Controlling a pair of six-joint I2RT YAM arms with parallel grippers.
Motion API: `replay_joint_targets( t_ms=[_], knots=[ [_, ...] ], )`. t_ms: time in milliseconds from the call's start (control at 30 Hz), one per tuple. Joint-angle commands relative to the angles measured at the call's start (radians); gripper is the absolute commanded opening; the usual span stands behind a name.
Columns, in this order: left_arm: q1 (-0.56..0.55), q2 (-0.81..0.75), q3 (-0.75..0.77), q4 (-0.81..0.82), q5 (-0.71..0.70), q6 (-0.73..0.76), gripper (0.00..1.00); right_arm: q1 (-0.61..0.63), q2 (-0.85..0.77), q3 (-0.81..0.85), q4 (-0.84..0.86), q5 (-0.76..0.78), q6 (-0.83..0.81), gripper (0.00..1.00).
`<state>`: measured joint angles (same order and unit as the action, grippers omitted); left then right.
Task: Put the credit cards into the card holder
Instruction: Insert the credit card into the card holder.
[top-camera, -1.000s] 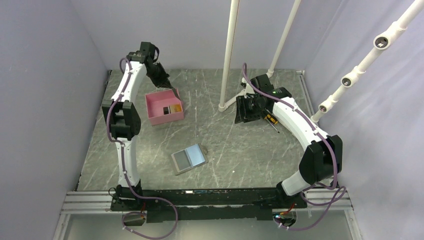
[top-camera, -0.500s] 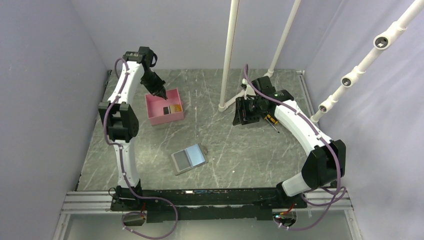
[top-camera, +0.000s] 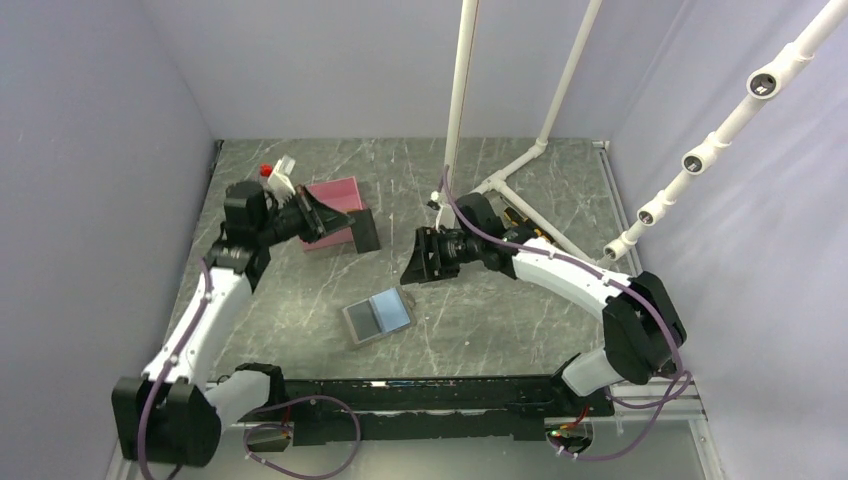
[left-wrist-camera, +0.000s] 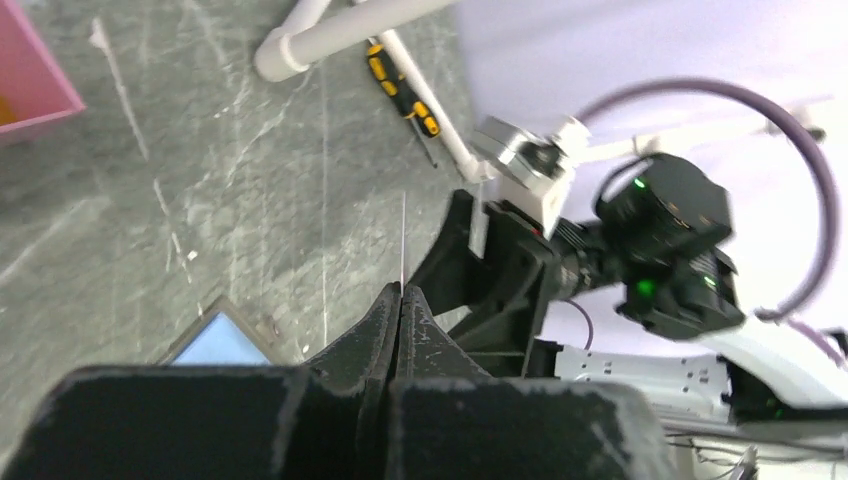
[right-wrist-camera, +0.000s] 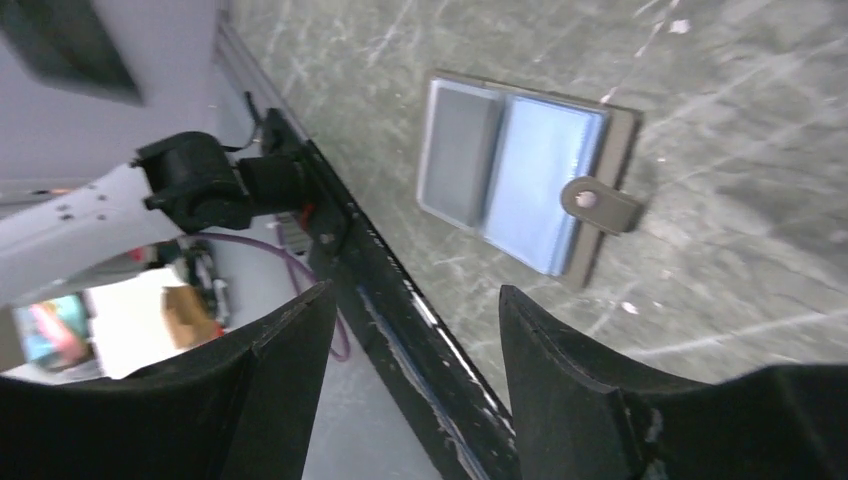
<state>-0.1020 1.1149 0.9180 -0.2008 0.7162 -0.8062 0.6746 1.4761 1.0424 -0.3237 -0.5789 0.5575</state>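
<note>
One grey, marble-patterned table (top-camera: 500, 320) is seen carrying everything. Two white arms are bolted at its near edge: the left arm (top-camera: 215, 300) is stretched toward the far left, and the right arm (top-camera: 560, 270) is curved in toward the middle. A white pipe frame (top-camera: 460, 100) is stood at the far side. A pink box (top-camera: 335, 192) is found at the far left, partly covered by the left end effector (top-camera: 345, 214). The card holder (top-camera: 378, 317) is laid open and flat near the middle of the table, toward the arm bases. Its grey pocket is shown on one half and its light blue lining on the other, with a small snap tab at one edge, and it is touched by neither arm. The right end effector (top-camera: 412, 265) is held released just beyond the card holder, fingers spread with nothing between them. The left end effector is clenched on a black credit card (top-camera: 364, 228), which is placed just at the box's right side and is seen edge-on as a thin line in the left wrist view. A yellow-and-black screwdriver (left-wrist-camera: 400, 85) is laid beside the foot of the pipe frame.
</note>
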Motion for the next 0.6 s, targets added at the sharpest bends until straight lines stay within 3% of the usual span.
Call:
replay_joint_targets(
  t_ms=[0,200,400,567],
  knots=[
    [-0.002,-0.143,-0.220,0.478,0.086,-0.118,0.00,0.011,-0.061,-0.141,0.542,-0.136,0.303,0.65],
    [-0.003,-0.252,-0.299,0.548,0.076,-0.151,0.00,0.049,-0.067,-0.284,1.031,-0.141,0.593,0.67],
    [-0.004,-0.291,-0.338,0.611,0.071,-0.229,0.00,0.051,-0.066,-0.304,1.202,-0.119,0.689,0.59],
    [-0.004,-0.315,-0.361,0.605,0.066,-0.250,0.00,0.051,-0.063,-0.299,1.248,-0.080,0.711,0.48]
  ],
)
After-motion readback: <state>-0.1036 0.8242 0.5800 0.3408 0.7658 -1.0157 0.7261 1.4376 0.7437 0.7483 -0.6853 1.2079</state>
